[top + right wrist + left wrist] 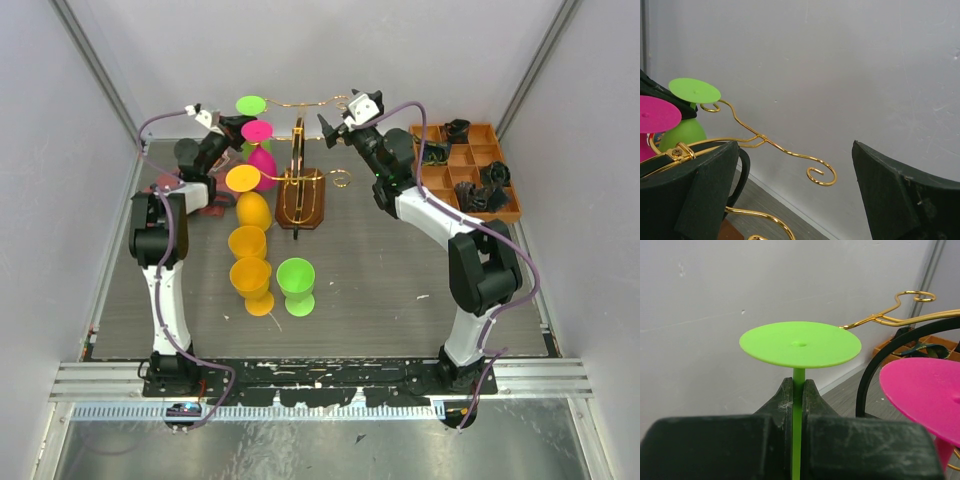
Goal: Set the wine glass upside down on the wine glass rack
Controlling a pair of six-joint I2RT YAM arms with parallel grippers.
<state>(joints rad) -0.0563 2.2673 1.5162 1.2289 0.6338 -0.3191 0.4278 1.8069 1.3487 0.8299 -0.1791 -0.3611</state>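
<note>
Left gripper (797,392) holds the inverted green wine glass (800,344) by its stem.

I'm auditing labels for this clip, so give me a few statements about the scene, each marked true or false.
1. The left gripper is shut on the stem of a green wine glass. True.
2. A pink glass is foot-up at the wine glass rack. True.
3. The right gripper holds that pink glass. False: its jaws stand open, empty.
4. The orange tray lies on the left arm's side. False: the right arm's side.
5. A second green glass lies on its side. False: it stands upright.
</note>
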